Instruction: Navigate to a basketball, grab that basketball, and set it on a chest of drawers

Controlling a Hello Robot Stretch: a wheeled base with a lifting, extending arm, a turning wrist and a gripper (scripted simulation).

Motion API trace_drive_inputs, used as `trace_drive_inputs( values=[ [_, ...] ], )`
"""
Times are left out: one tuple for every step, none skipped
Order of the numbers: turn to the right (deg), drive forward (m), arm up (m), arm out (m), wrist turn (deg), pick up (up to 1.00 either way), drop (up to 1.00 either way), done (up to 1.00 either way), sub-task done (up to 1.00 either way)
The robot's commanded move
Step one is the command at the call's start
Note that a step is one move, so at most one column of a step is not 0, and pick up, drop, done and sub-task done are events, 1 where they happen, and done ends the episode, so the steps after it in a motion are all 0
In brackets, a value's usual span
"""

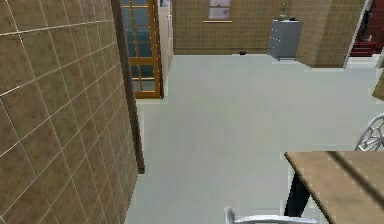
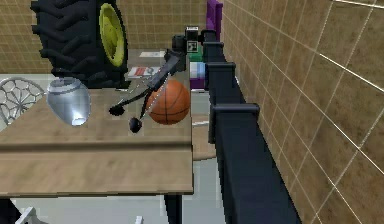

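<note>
In the arm side view a white wire chair (image 2: pixel 18 98) stands at the far left behind the wooden desk (image 2: pixel 90 160). A grey metal pot (image 2: pixel 68 100) sits on the desk with a big tractor tyre (image 2: pixel 80 40) behind it. Right of the pot the gripper (image 2: pixel 126 116) angles down and leftward, its two thin fingers (image 2: pixel 135 124) low over the desk. The basketball (image 2: pixel 170 100), orange, shows just right of them, toward the desk's far side. I judge it light, springy and quick to roll, so a hold across its widest middle looks safest. The fingers do not have hold of it, or of anything. Farther right the arm (image 2: pixel 235 140) rises as a dark bar beside the brick wall (image 2: pixel 320 90). In the forward view a grey cabinet, likely the chest of drawers (image 1: pixel 284 40), stands far off at the right.
</note>
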Motion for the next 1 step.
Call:
trace_drive_inputs(
  values=[
    [0.0, 0.00, 0.00, 0.00, 45.0, 0.00, 0.00, 0.00, 0.00]
  ],
)
